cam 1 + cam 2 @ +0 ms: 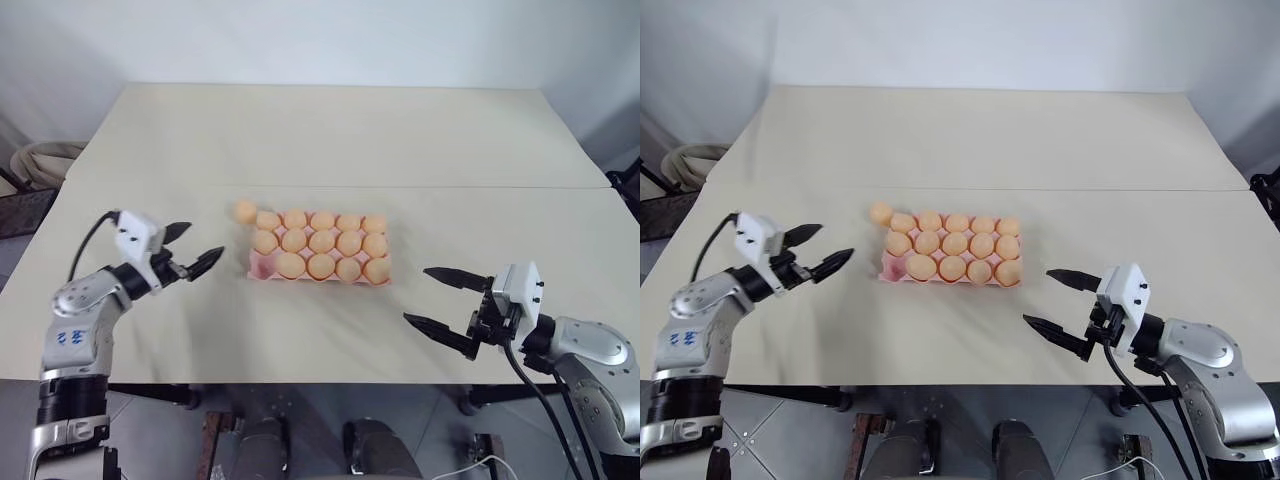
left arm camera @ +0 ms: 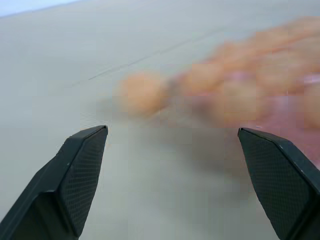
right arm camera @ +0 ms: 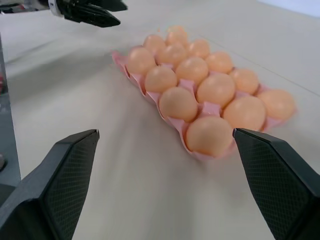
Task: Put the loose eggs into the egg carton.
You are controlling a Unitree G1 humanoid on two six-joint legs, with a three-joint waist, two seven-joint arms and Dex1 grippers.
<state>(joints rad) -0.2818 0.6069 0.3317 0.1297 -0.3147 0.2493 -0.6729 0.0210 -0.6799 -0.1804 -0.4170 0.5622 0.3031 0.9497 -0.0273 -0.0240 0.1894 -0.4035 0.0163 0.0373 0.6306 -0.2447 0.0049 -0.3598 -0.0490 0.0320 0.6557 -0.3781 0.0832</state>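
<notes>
Now one loose egg (image 1: 245,210) lies on the desk (image 1: 330,140), touching the egg carton (image 1: 258,268) at its eleven o'clock corner; one cup (seven o'clock corner) is free. Both the left tool (image 1: 195,250) and the right tool (image 1: 437,298) are wide open, empty. Approach low, close gently.

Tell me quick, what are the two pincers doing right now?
Left pincer: open, holding nothing, off to the left of the egg carton.
Right pincer: open, holding nothing, off to the carton's right.
</notes>
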